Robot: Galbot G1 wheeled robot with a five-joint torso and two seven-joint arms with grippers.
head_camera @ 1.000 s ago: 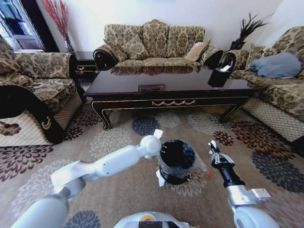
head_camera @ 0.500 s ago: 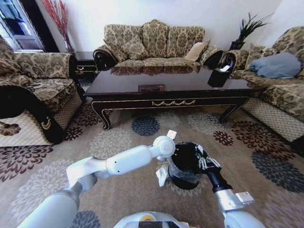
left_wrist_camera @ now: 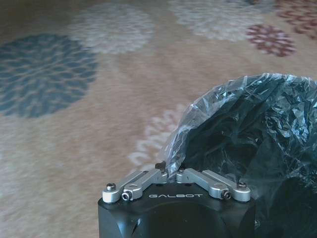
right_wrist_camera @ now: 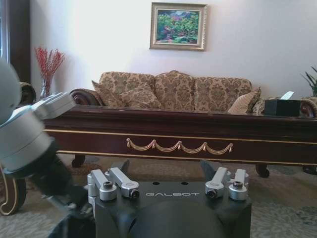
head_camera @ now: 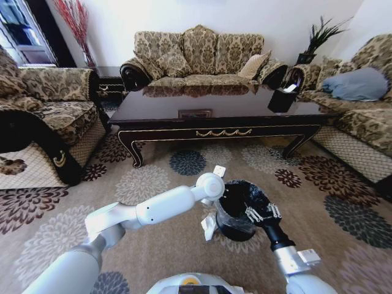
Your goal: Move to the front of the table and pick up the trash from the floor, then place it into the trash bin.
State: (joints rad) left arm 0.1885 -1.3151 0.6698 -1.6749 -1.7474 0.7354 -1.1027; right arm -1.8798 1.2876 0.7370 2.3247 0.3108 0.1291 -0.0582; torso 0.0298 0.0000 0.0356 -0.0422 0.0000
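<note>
Two grippers meet at the trash bin (head_camera: 236, 211), which stands on the flowered carpet (head_camera: 153, 184) just in front of the robot. The left gripper (head_camera: 207, 228) hangs low against the bin's left side; in the left wrist view its fingers (left_wrist_camera: 143, 179) are drawn together and pinch the edge of the plastic liner (left_wrist_camera: 233, 99) where it puffs over the rim. The right gripper (head_camera: 260, 213) sits over the bin's right rim with its fingers spread apart, and nothing shows between them; in the right wrist view its fingertips (right_wrist_camera: 210, 171) point level toward the table, the left arm's white wrist close on one side. Whether any trash lies inside the dark bin cannot be told. Beyond the bin, across a strip of bare carpet, the table (head_camera: 223, 131) runs wide across the room, its gold scroll trim facing the robot and a black box-shaped holder (head_camera: 282, 100) near its right end. Patterned sofas (head_camera: 202, 58) stand behind and to both sides of it.
</note>
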